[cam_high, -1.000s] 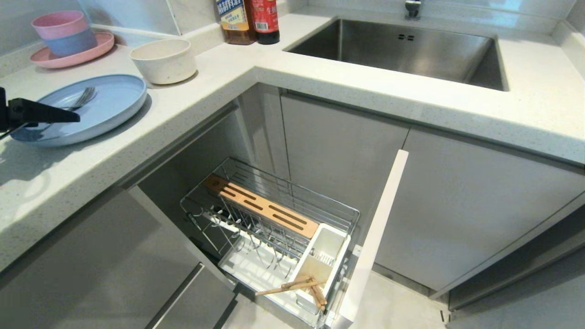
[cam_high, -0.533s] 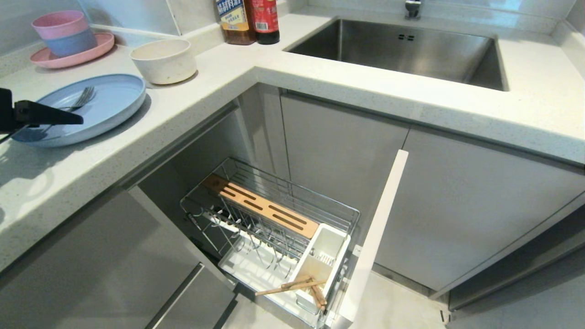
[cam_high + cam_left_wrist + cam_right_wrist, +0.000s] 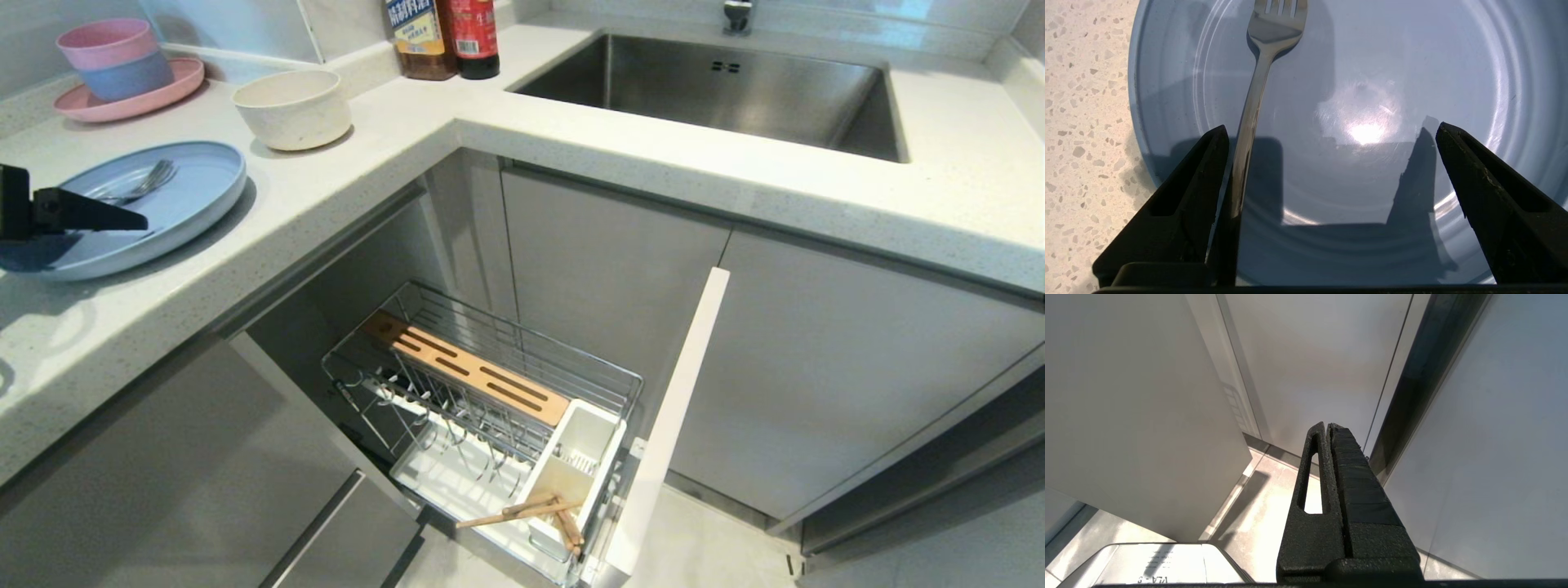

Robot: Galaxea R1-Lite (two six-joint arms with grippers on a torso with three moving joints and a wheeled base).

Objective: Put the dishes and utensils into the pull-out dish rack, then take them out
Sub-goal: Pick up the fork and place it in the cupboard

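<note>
While chopsticks [image 3: 531,513] sit in rack [image 3: 490,408], left claw [image 3: 1331,134] gapes wide over plate [image 3: 1412,61]; fork [image 3: 1253,102] beside one finger. Next: centre, close on handle. Right claw [image 3: 1327,426] shut, parked.

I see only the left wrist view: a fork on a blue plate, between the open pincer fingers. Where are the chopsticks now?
Observer: The chopsticks lean in the holder of the rack.
Operator: Is the bowl loaded too?
Observer: No, it stands on the counter, behind the plate.
Operator: What about the right pincer?
Observer: It is shut, parked low beside the cabinet doors.
</note>
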